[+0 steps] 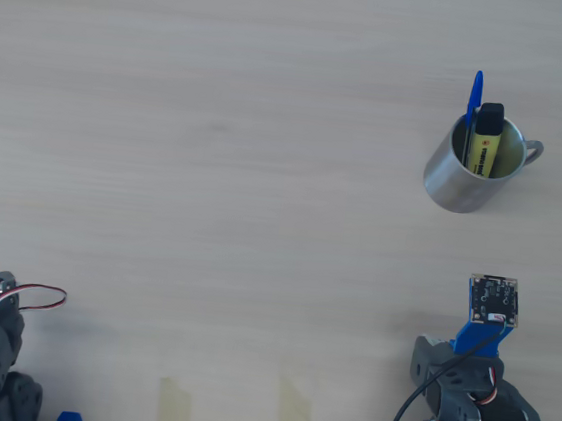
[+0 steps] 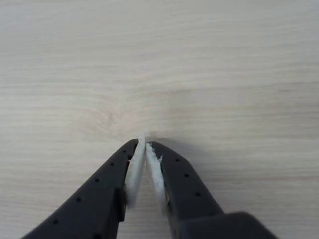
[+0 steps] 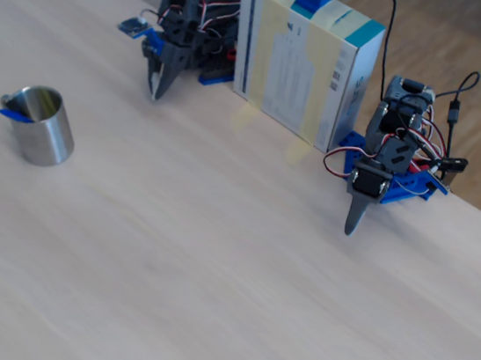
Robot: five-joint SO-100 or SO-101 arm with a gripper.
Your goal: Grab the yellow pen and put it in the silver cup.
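The wooden table [image 1: 216, 163] fills the overhead view. At upper right stands the silver cup [image 1: 457, 184], its loop handle toward the right edge. Inside it the yellow pen [image 1: 485, 150] stands nearly upright, black cap uppermost, long axis running up out of the rim, beside a thin blue pen [image 1: 474, 100]. The arm sits folded at lower right, directly below the cup. In the wrist view the gripper [image 2: 145, 144] has its fingers pressed together on nothing, over bare wood. The task looks complete.
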